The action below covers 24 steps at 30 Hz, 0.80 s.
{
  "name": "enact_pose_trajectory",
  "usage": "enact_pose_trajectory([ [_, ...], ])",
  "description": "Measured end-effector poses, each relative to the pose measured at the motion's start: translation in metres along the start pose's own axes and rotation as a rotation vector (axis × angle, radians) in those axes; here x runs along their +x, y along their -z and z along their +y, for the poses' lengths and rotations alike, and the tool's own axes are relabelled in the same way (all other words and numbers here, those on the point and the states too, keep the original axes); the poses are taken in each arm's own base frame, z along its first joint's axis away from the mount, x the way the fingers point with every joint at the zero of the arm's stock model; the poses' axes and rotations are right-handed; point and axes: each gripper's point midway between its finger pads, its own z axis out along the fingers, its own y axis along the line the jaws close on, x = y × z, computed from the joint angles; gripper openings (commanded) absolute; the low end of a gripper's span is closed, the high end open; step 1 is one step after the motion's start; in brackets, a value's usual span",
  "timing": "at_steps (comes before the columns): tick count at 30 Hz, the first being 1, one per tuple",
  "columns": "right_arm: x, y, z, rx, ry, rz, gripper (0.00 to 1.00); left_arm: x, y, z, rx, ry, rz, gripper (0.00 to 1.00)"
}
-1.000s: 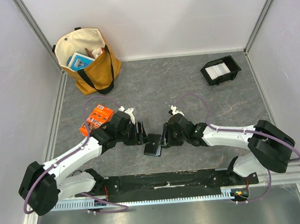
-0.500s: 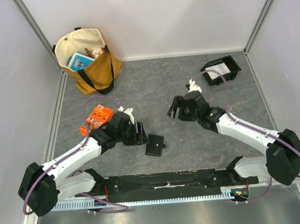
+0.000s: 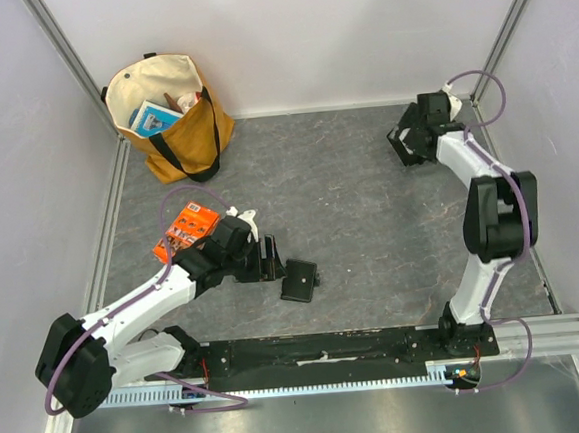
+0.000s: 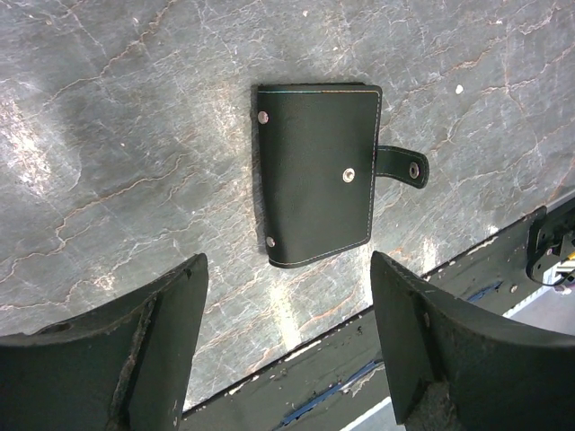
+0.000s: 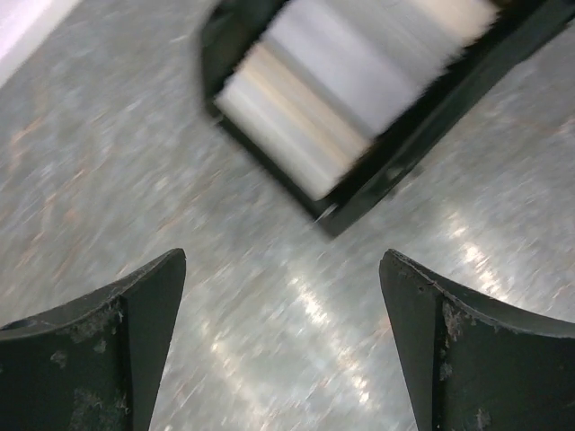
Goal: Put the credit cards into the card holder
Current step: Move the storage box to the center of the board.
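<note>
Canvas in tan with a cream upper band makes up the open tote bag (image 3: 167, 121) that we see standing at the far left of the grey marbled worktop (image 3: 349, 202). It is close to the left wall, with black handles and something blue and white showing in its mouth. Nearer the arms' bases lies a flat orange printed packet (image 3: 185, 231), one corner hidden by the left arm in our overhead view.

Next is the left claw (image 3: 271, 259), low over the worktop, its two dark fingers wide apart with nothing between them. Just to its right, clear of both fingers, lies the small black leather-like folding card holder (image 4: 319, 175). It is flat on the worktop and folded shut. Its short snap tab (image 4: 402, 167) sticks out loose from one long side, unfastened, and light stitching runs round its edge.

Well apart from it, the right arm reaches to the far right corner. The right claw (image 5: 283, 269) hangs open and empty over bare worktop, near a black shallow plastic tray (image 5: 422, 144) with raised walls. Inside that tray sit the thin rectangular credit cards (image 5: 359, 72), whitish-grey with a tan one at the side of the stack. Our wrist view there is blurred, so we cannot count them.
</note>
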Motion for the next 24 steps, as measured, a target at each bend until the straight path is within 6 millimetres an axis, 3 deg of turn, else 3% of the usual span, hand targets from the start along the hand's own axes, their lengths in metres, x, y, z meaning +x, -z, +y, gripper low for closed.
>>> enact_pose_trajectory([
  [3,-0.001,-0.038,-0.037,0.098,-0.052,0.046,0.95,0.000,0.000,0.000,-0.001,0.001,0.000,0.79],
  [6,0.006,-0.060,-0.049,0.142,-0.058,0.080,0.97,-0.001,0.000,0.001,-0.003,0.004,-0.002,0.79],
  [10,0.006,-0.065,-0.055,0.173,-0.070,0.073,0.97,-0.001,-0.001,0.002,-0.006,0.005,-0.001,0.79],
  [15,-0.012,-0.069,-0.074,0.200,-0.138,0.034,0.95,0.002,-0.005,0.007,-0.023,0.008,0.019,0.79],
  [21,-0.033,-0.072,-0.102,0.235,-0.222,-0.011,0.79,0.004,-0.010,0.010,-0.038,0.004,0.039,0.79],
  [24,-0.034,-0.075,-0.105,0.234,-0.234,-0.012,0.71,0.003,-0.012,0.010,-0.038,0.003,0.042,0.79],
])
